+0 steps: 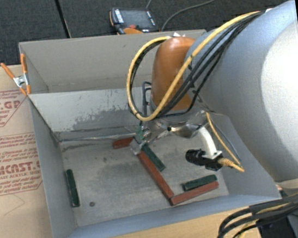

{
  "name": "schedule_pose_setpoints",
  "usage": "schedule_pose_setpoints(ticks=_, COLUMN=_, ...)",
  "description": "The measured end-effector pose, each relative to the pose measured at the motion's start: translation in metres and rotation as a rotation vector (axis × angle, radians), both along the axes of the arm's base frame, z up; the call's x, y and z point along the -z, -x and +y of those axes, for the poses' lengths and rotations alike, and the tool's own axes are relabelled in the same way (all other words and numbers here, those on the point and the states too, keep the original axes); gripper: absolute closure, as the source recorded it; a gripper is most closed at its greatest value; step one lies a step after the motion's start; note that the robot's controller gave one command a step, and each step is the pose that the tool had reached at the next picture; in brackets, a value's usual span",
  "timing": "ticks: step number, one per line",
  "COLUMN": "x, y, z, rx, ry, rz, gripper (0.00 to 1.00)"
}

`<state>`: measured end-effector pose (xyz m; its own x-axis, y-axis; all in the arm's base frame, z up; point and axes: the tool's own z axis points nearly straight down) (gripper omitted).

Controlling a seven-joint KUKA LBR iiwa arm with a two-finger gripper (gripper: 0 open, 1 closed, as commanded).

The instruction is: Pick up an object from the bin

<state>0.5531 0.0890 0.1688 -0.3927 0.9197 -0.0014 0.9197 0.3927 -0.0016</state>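
My gripper [142,137] hangs low near the middle of the bin, close to the back wall, under the orange cover. Just below it lies a short dark green stick [153,158], slanting down to the right. A long red-brown stick [157,178] runs beside the green one from the gripper towards the bin's front. A small red-brown block [122,143] lies just to the gripper's left on the floor. Whether the gripper touches any of them is hidden by its own body.
Another green stick [199,182] and a red-brown stick [195,191] lie side by side at the front right. A dark green stick [72,188] lies alone at the left. A black and white piece [202,156] sits right of the gripper under the arm's cables.
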Motion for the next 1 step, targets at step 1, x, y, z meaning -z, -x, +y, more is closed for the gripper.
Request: schedule_pose_setpoints(ticks=1, x=0.0, y=0.0, z=0.0001, rx=0.0, ry=0.0, rz=0.0, gripper=1.0)
